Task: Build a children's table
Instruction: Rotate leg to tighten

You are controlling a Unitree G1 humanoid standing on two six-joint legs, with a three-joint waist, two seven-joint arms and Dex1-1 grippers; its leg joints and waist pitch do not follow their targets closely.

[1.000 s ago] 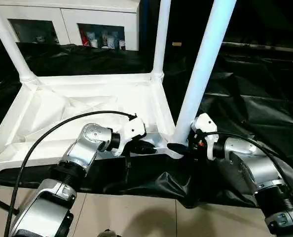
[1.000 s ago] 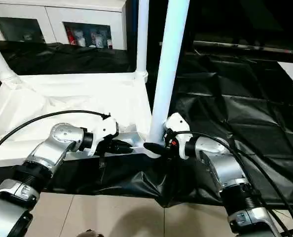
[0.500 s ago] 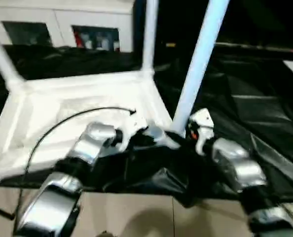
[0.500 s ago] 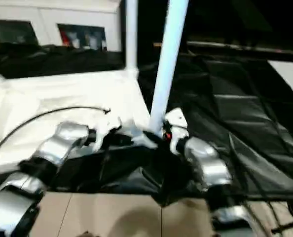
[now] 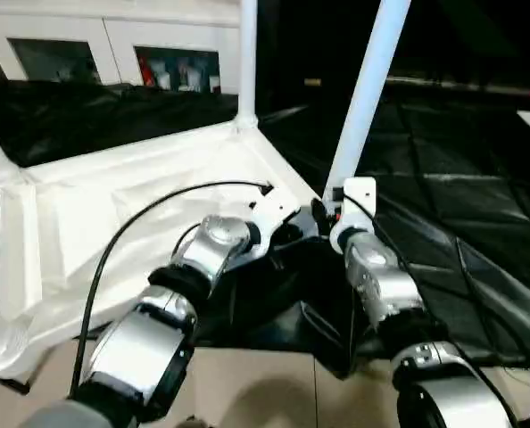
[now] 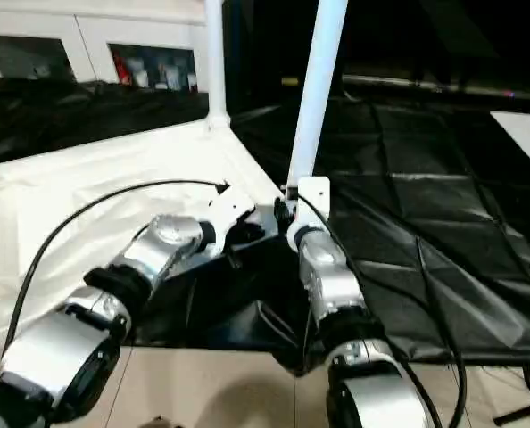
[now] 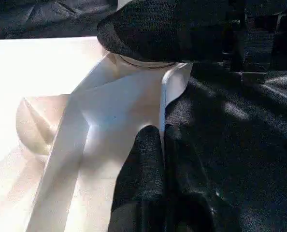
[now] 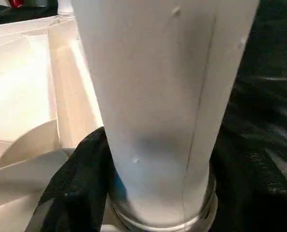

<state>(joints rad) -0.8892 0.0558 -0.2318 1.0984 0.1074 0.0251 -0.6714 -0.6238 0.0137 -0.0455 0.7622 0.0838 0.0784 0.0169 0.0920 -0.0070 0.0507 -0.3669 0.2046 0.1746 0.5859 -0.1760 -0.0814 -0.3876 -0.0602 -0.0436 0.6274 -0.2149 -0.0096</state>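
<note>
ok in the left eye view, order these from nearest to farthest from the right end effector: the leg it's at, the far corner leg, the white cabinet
1. The near-corner leg, right at the right end effector, standing in its socket.
2. The far-corner leg, beyond it and to the left, across the table top.
3. The white cabinet, farthest, against the back behind the black sheet.

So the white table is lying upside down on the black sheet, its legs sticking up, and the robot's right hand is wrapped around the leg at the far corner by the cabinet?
Not the far corner. The right hand is wrapped around the near leg, at the corner closest to the robot, as the right wrist view shows. The rest holds: the table top lies upside down on the black sheet, legs up.
</note>
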